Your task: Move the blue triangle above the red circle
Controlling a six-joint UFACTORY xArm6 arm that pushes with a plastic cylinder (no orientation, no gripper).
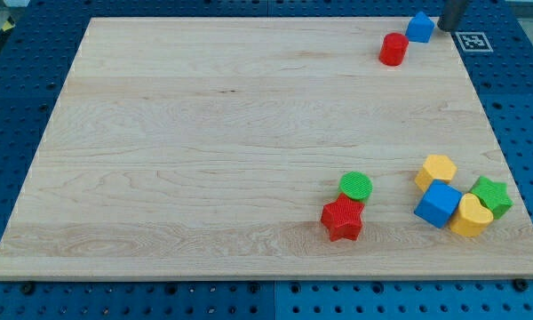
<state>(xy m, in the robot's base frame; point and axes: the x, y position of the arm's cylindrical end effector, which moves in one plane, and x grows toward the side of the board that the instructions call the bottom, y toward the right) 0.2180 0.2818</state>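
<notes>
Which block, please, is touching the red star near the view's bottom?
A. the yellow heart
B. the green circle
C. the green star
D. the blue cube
B: the green circle sits right against the upper edge of the red star, apart from the cluster at the view's right.

Blue triangle (418, 28) touching red circle (393, 50), top-right.
</notes>
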